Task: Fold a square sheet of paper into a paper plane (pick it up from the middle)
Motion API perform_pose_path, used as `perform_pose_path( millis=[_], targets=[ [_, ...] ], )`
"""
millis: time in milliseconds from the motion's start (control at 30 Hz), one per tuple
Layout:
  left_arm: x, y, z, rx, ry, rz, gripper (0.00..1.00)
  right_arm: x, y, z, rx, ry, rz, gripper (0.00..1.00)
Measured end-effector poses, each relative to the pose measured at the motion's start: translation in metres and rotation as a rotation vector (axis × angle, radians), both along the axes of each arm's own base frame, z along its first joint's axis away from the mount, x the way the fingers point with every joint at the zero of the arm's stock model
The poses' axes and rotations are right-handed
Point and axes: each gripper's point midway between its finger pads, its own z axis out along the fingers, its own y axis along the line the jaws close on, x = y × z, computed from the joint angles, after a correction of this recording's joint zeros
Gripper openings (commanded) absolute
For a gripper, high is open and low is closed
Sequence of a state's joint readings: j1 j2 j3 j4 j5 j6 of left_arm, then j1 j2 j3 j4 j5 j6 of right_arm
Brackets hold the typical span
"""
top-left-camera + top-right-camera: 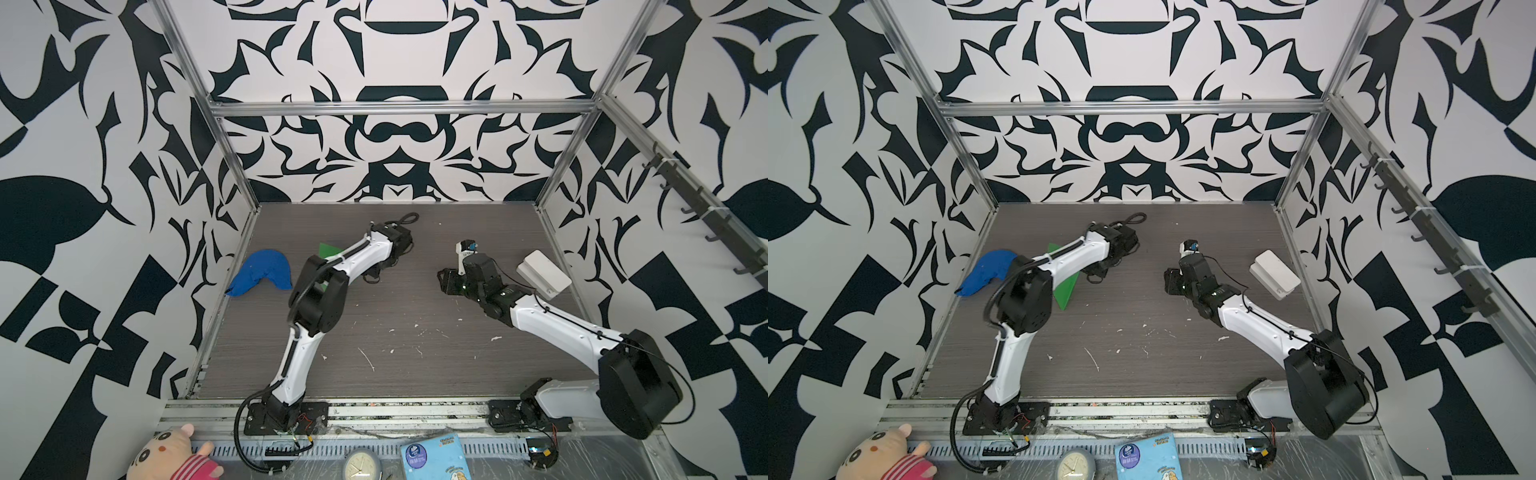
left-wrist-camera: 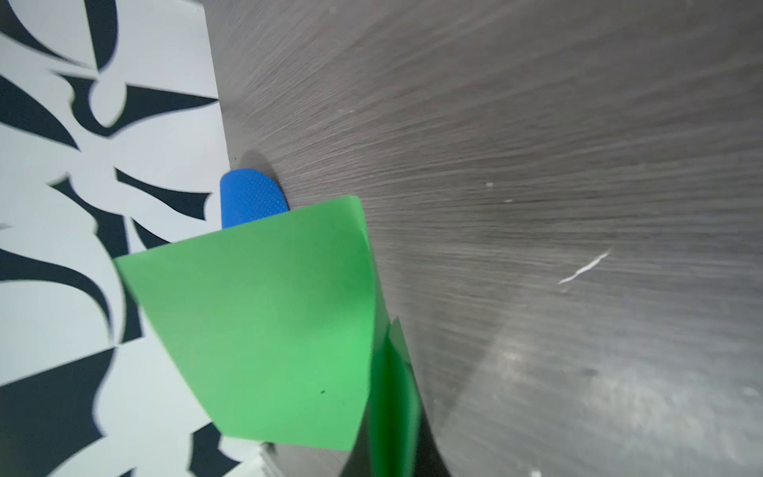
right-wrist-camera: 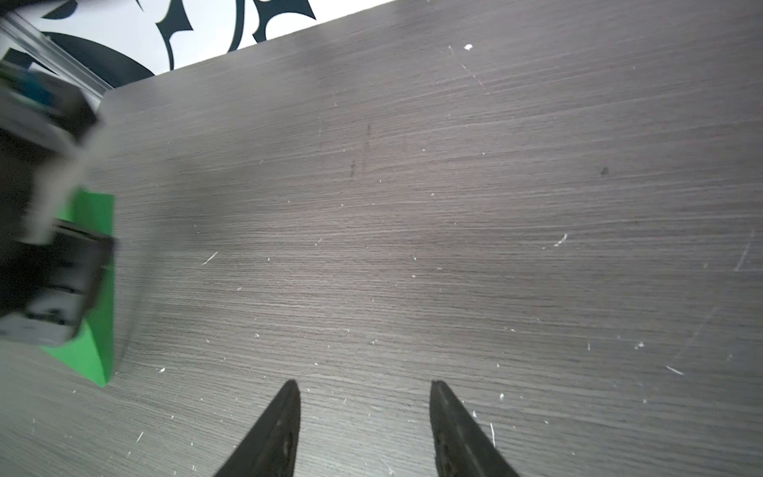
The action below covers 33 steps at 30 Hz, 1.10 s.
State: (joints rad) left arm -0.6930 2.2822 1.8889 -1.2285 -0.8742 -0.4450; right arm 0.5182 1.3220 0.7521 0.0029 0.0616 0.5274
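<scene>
L gripper clamped on green paper, L arm covering part. R gripper jaws apart, empty. Blue cap near table left edge; white box near right edge.

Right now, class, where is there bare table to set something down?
Free: the table's front middle between left arm and right arm; the centre beside the open right gripper. Crowded: left, blue cap and green paper; right, white box.

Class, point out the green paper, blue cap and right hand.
green paper (image 2: 256, 322), left wrist view, broad face.
blue cap (image 1: 258, 272), a top view, cloth middle.
right hand (image 3: 363, 384), right wrist view, between fingertips.
</scene>
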Motion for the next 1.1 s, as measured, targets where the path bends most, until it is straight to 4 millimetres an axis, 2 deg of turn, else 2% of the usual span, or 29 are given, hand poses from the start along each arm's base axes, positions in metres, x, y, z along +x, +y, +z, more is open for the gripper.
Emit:
perform_pose_path(
  millis=[100,200,400,567,700,833,967,1033,1100],
  targets=[
    [0.000,-0.019,-0.022,0.053,0.026,-0.045,0.06,-0.001,-0.002,-0.001,0.001,0.001,-0.011,0.53],
    [-0.003,-0.039,-0.036,0.056,0.043,-0.082,0.08,0.000,-0.004,0.001,0.008,0.000,-0.024,0.53],
    [-0.016,-0.076,-0.048,-0.039,0.089,-0.125,0.26,-0.002,-0.008,-0.002,0.014,0.008,-0.038,0.52],
    [-0.026,-0.095,-0.053,-0.181,0.145,-0.124,0.36,-0.002,-0.008,-0.002,0.026,0.012,-0.048,0.52],
    [-0.036,-0.116,-0.035,-0.380,0.157,-0.124,0.42,-0.003,-0.009,-0.003,0.030,0.016,-0.055,0.52],
    [-0.044,-0.136,-0.004,-0.554,0.153,-0.140,0.48,-0.002,-0.009,-0.003,0.036,0.018,-0.059,0.51],
    [-0.054,-0.158,0.035,-0.766,0.138,-0.187,0.59,-0.003,-0.007,-0.003,0.049,0.025,-0.052,0.51],
    [-0.061,-0.162,0.058,-0.871,0.121,-0.210,0.66,-0.005,-0.002,-0.004,0.069,0.034,-0.030,0.52],
    [-0.065,-0.157,0.084,-0.989,0.087,-0.220,0.70,-0.006,0.007,-0.006,0.102,0.051,0.005,0.55]
  ],
)
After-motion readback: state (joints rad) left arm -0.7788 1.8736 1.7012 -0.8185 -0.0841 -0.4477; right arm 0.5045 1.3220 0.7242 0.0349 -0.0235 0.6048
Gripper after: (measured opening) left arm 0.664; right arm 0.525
